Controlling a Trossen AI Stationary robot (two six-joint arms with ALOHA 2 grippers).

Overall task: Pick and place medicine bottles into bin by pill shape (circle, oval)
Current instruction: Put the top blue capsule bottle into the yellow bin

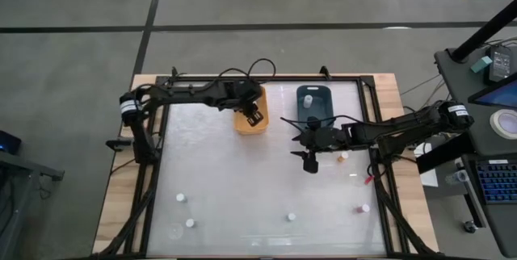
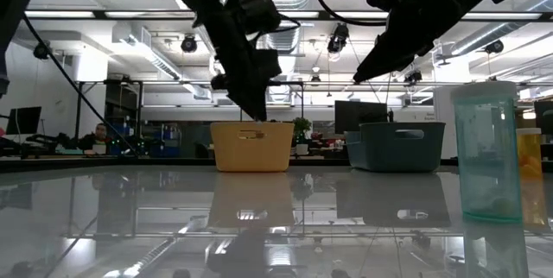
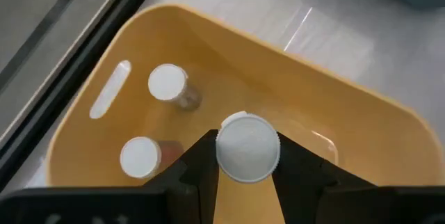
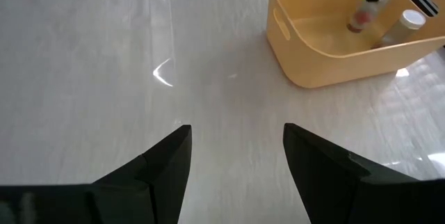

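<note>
Yellow plastic forms the bin (image 1: 251, 115) over which the left gripper (image 1: 255, 116) is held, at the far side of the table (image 1: 242, 179). In the left wrist view a white-capped medicine bottle (image 3: 248, 147) is seen clamped between the two dark fingers (image 3: 198, 165), just above the bin's open mouth. Two more bottles are seen inside the bin — one standing near the slotted handle (image 3: 169, 85), one beside it with a reddish body (image 3: 142, 156). In the right wrist view the held bottle (image 4: 361, 17) is seen hanging inside the bin's rim (image 4: 327, 46), with another white cap (image 4: 411, 21) beside it.

A dark blue-green bin (image 1: 315, 102) is placed just to the right of the yellow one; a pale bottle is seen in it from above.

The right gripper (image 1: 310, 161) is held above the middle of the table, its fingers (image 4: 167, 161) spread wide apart with nothing between them.

Loose bottles are left on the table: one close to the right gripper (image 1: 343, 157), two at the near left (image 1: 181, 198) (image 1: 191, 223), one at the near middle (image 1: 291, 216), and a pinkish one at the near right (image 1: 362, 208). In the low view a tall translucent bottle (image 2: 489, 153) is seen close to the camera, an orange one (image 2: 530, 174) partly hidden behind it.
</note>
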